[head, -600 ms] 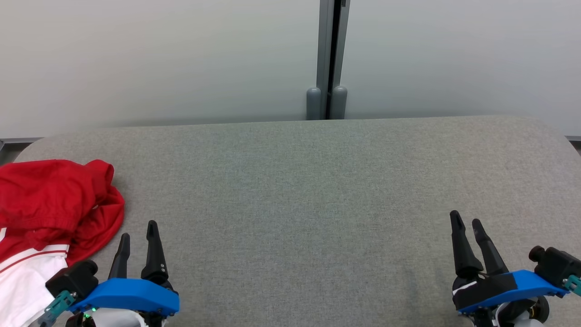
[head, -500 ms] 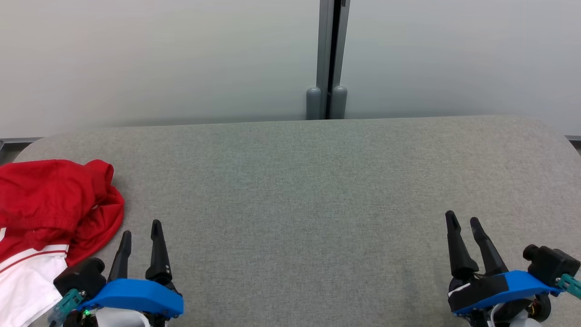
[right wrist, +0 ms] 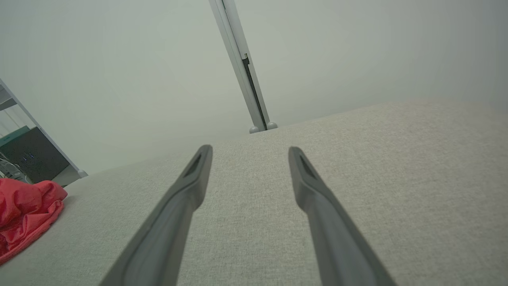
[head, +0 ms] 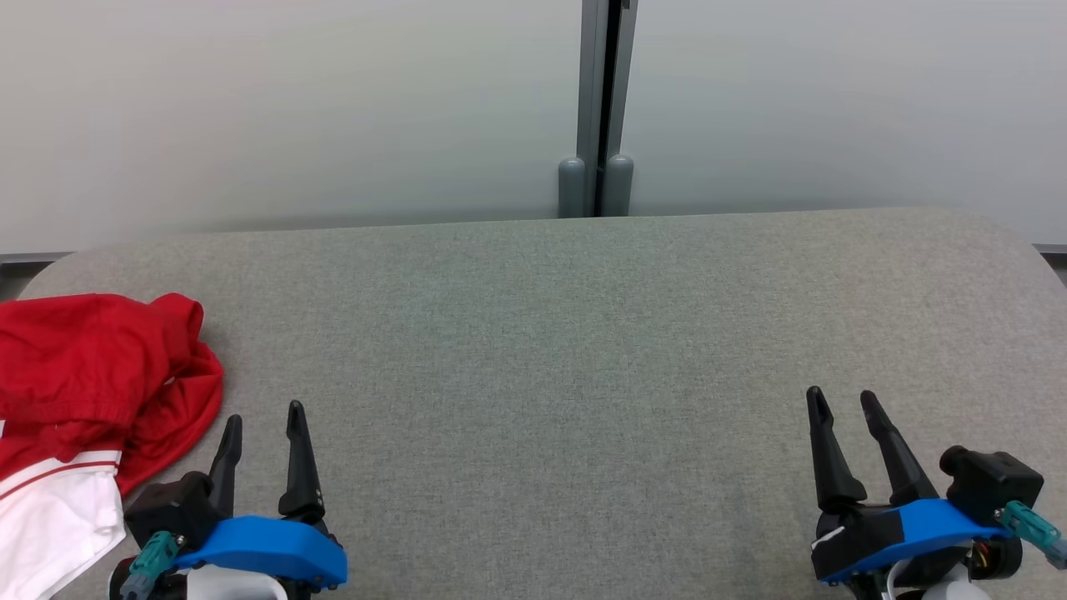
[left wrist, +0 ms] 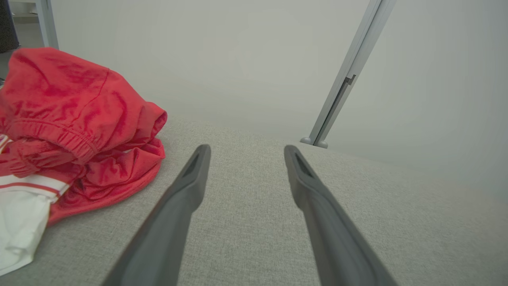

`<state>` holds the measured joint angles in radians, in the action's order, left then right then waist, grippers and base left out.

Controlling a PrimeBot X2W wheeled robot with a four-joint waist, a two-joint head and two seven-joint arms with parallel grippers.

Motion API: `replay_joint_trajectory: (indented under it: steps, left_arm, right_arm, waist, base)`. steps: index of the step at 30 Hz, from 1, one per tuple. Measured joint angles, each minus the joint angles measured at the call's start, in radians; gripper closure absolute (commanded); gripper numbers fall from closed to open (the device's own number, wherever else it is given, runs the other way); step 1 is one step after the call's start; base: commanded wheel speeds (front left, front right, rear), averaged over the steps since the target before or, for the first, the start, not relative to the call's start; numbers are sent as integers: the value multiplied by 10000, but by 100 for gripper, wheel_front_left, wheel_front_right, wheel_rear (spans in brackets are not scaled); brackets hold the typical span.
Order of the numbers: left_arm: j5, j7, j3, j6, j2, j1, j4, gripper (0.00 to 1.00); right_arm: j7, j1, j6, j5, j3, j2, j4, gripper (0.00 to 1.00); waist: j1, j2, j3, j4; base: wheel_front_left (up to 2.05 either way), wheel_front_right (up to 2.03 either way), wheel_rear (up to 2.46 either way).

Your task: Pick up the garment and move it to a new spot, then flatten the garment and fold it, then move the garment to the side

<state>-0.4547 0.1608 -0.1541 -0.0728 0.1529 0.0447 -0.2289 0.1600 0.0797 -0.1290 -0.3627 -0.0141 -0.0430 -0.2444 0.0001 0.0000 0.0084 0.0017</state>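
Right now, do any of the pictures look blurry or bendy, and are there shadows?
Head view: soft even light, all sharp, a faint shadow where the table meets the wall. Left wrist view: the left gripper looks big and slightly soft up close, and the post leans. Right wrist view: the post leans the other way.

We see the garment (head: 92,375) lying in a crumpled heap at the left end of the grey padded table (head: 533,333). It is mostly bright red, bunched into soft folds, with a gathered elastic band running across the heap. A white part with thin red stripes spills out on the near side. The heap rests on the table top, and its left part runs past the edge of our head view.
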Motion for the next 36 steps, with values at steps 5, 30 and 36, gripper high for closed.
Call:
replay_joint_trajectory:
  steps: [5, 30, 36]
  left_arm:
    - [234, 107, 36, 0, -46, -7, 10, 0]
    - [1549, 637, 167, 341, -364, -81, -652, 0]
    - [1998, 767, 188, 341, -408, -81, -648, 0]
  right_arm:
    - [111, 8, -2, 330, 33, -2, -19, 0]
    - [640, 207, -2, 2213, 59, -17, -683, 0]
    - [786, 223, -4, 2675, 82, -21, -685, 0]
  waist:
    - [0, 0, 10, -9]
    - [0, 2, -72, -46]
    - [0, 2, -80, -51]
  base:
    - [0, 0, 0]
    - [0, 0, 0]
    - [0, 0, 0]
